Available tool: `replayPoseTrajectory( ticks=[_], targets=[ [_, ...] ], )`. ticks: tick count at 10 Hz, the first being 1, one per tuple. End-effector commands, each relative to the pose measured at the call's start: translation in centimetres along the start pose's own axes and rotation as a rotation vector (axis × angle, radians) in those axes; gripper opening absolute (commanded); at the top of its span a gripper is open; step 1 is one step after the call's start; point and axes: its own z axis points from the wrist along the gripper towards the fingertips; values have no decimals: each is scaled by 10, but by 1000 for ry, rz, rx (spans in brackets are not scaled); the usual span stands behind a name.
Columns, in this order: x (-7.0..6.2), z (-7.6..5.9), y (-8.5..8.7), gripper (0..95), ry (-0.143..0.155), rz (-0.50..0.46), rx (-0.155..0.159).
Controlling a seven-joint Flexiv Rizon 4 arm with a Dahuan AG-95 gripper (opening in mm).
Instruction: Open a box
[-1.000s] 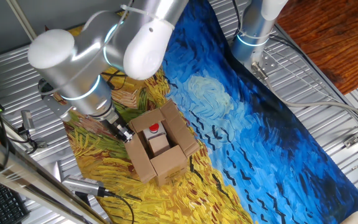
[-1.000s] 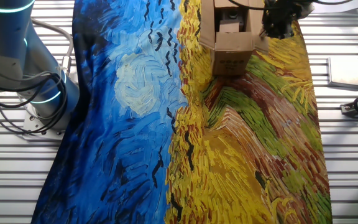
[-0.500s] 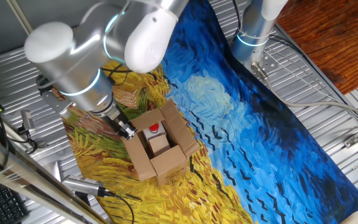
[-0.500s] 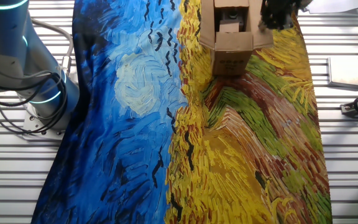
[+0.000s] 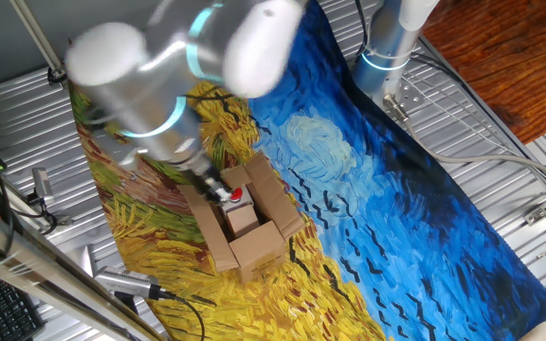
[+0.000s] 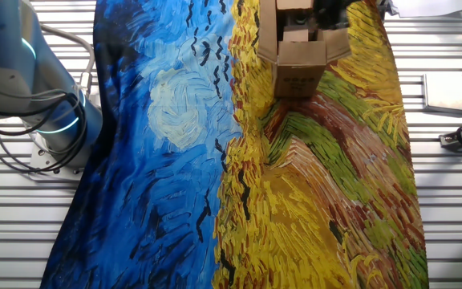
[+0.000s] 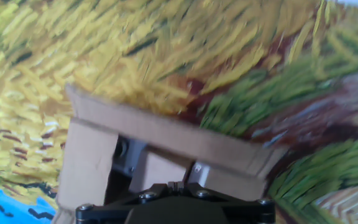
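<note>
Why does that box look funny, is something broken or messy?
Nothing looks broken or spilled. The box is just open, its flaps spread out, with a red thing and a smaller brown block inside. The gripper is blurry, right above the opening.

Light: bright, soft light is falling evenly everywhere.
Shadows: barely showing.
Blur: the arm (image 5: 150, 85) is looking smeared; the hand view is looking fuzzy all over.
Glare: white shine is sitting on the arm.
</note>
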Motion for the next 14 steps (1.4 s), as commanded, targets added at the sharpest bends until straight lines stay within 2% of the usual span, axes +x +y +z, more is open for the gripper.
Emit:
replayPoseTrajectory(
  ticks=[1,7,9,12,14],
  targets=[
    [9,13,2,0,-3,7,-1],
    [12,16,2,0,3,-3,22],
    [12,16,2,0,12,-11,52],
    [12,16,2,0,15,-13,76],
    [13,16,1,0,23,-10,104]
  ],
)
